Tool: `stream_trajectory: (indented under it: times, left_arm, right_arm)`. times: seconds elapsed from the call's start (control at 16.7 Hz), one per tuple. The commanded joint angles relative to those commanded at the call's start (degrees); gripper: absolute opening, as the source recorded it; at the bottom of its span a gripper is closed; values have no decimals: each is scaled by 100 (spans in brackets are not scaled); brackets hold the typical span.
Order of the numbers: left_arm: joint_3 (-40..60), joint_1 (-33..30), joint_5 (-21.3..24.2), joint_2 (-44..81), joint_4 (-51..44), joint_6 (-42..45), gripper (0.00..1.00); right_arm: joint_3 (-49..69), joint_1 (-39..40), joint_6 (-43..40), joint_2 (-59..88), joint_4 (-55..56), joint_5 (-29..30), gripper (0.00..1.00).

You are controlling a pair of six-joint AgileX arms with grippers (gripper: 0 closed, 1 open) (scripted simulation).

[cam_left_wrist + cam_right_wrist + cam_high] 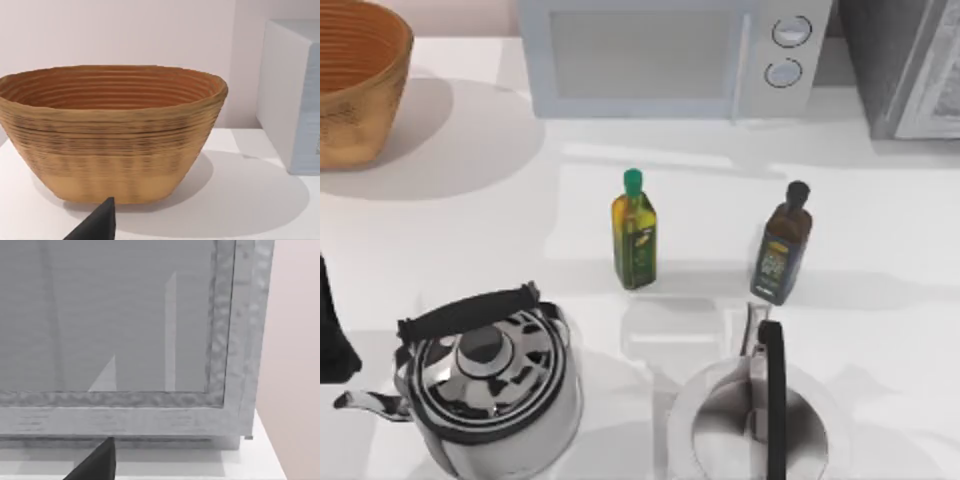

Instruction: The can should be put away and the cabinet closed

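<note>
Nearest, two kettles [485,385]. Beyond, the left gripper [97,226] faces the basket [110,135] and the right gripper [97,462] faces the cabinet [150,410] at the back right; open or closed, I can't tell. I can't place the can, probably stiff and slick, so pinch mid-body. The right wrist view gives the cabinet's frame close up, while the top view catches its corner.

wall [125,30]: pale pink, plain | table [880,200]: white, glossy | light: soft shadows on tabletop
</note>
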Motion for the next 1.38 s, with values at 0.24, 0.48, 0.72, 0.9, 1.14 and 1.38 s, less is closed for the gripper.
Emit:
stream_trajectory:
  times: [0.24,0.48,0.72,0.9,1.14,1.38]
  left_arm:
    - [0,0,0,0,0,0,100]
    - [0,0,0,0,0,0,100]
    - [0,0,0,0,0,0,100]
    - [0,0,0,0,0,0,100]
    - [0,0,0,0,0,0,100]
    - [0,0,0,0,0,0,100]
  right_arm:
    - [608,-71,1,-40,-582,-39,100]
    - [1999,-162,7,-126,-2097,-144,100]
    - [3792,-202,12,-328,-4290,-222,100]
    - [5182,-209,13,-545,-6043,-236,100]
    - [6779,-173,7,-888,-7936,-195,100]
    - [7755,-121,0,-1160,-8958,-142,100]
